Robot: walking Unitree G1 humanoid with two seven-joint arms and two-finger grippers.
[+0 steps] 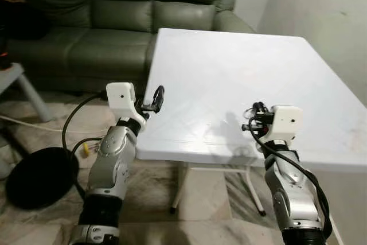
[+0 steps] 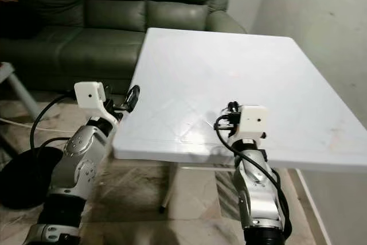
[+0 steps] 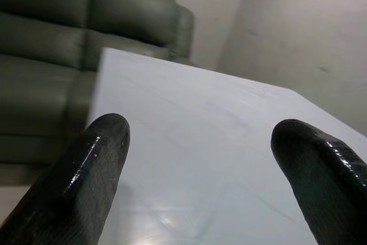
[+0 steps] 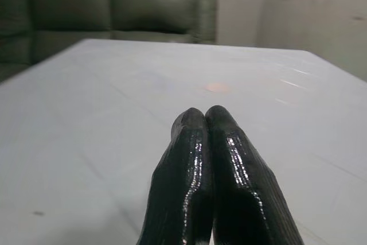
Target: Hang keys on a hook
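Silver metal covers the two arms that rise from the near edge of the scene, each ending in a white wrist block and two black fingers. Low on the robot's left, one flat black disc point(image 1: 40, 176) lies on the marbled floor, with one black cable point(image 1: 74, 116) looping above it toward the left arm. The left gripper point(image 1: 157, 98) hovers just off the near left corner of the table point(image 1: 229, 55), its two fingers point(image 3: 86, 170) spread wide apart with nothing between them. The right gripper point(image 1: 255, 117) sits over the near edge of the table, further toward the robot's right, its two fingers point(image 4: 189, 164) pressed together tip to tip; a small metal ring point(image 1: 249, 112) shows beside them, but whether it belongs to the keys or is held cannot be told. One white square table stretches away beyond both grippers, its top faintly scuffed, with one pale reddish spot point(image 4: 217, 87) further in. Two thin white legs point(image 1: 179, 190) of the table show underneath. Behind the table stands one dark green leather sofa point(image 1: 114, 15), and one plain pale wall point(image 1: 327, 21) runs along the robot's right.
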